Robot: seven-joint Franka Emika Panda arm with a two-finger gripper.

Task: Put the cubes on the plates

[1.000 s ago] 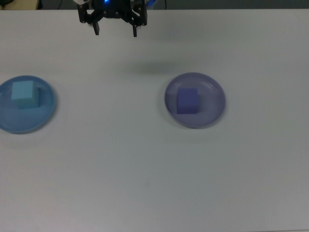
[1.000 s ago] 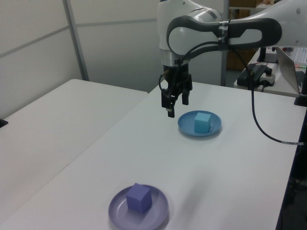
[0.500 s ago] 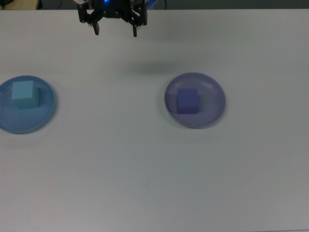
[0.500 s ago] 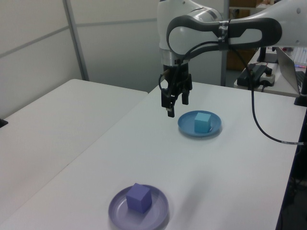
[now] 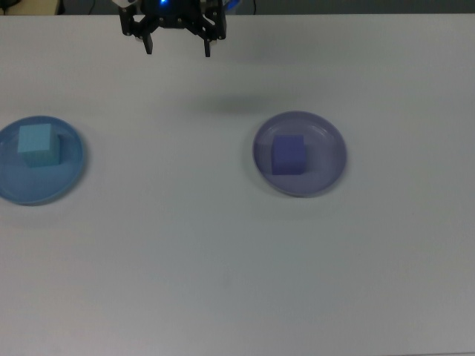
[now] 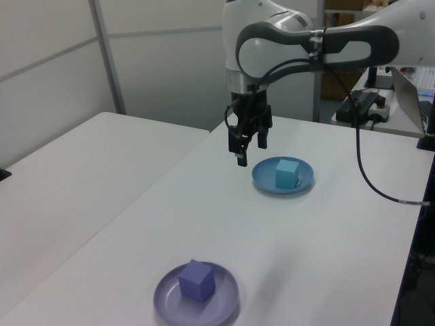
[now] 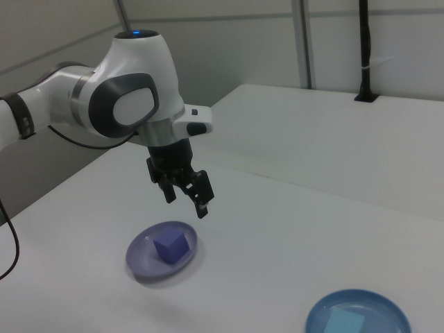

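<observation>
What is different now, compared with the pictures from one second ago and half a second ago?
Nothing has visibly changed. The gripper hangs open and empty above the table, as before. The cyan cube lies on the blue plate and the purple cube on the lavender plate, in the same places.

Top view straight down on the table (image 5: 223, 259); left and right views oblique, from opposite ends.
</observation>
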